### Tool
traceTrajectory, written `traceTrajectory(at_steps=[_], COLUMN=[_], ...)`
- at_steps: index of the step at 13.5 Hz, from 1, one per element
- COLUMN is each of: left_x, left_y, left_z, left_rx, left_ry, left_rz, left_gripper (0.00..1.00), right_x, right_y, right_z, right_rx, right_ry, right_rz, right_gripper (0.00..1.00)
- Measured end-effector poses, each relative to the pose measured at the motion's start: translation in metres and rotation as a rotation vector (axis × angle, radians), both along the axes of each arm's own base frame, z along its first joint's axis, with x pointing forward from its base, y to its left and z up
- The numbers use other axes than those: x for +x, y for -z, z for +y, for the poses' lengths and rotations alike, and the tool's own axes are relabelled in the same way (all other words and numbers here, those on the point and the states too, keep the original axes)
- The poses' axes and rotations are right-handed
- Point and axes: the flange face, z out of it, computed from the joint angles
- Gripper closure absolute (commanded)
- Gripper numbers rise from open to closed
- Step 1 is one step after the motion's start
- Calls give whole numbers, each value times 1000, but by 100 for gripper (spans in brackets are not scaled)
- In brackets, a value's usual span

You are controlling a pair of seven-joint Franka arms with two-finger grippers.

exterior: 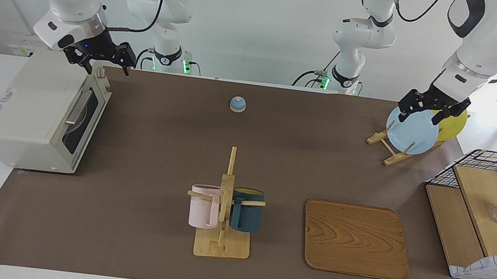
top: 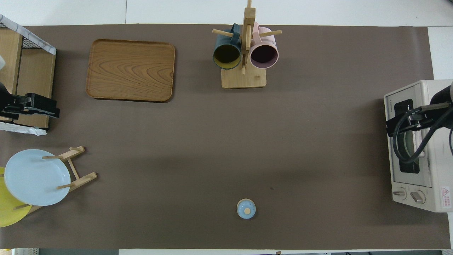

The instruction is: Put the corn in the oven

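Note:
No corn shows in either view. The off-white oven (exterior: 34, 108) stands at the right arm's end of the table with its dark glass door shut. It also shows in the overhead view (top: 437, 177). A round shape shows dimly through the glass. My right gripper (exterior: 99, 59) hangs open and empty by the middle of the oven's door side; in the overhead view (top: 407, 120) it covers part of the door. My left gripper (exterior: 425, 111) hangs open and empty near the wire-and-wood shelf at the left arm's end.
A blue plate (exterior: 413, 131) and a yellow plate (exterior: 452, 124) stand in a wooden rack. A small blue bell (exterior: 237, 104) sits near the robots. A mug tree (exterior: 225, 203) with two mugs, a wooden tray (exterior: 355, 238) and a wire-and-wood shelf (exterior: 481, 211) lie farther out.

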Motion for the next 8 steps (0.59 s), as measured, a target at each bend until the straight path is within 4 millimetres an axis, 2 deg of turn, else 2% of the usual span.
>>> traceTrajectory(at_steps=[3, 8], left_x=[0, 0], left_y=[0, 0], left_z=[0, 0], left_rx=[0, 0], left_ry=[0, 0], left_rz=[0, 0], left_gripper=[0, 0], right_x=[0, 1], right_y=[-2, -7], right_z=[-9, -9], right_rx=[-2, -6], right_ry=[30, 53], right_rz=[-5, -18], right_gripper=[0, 0])
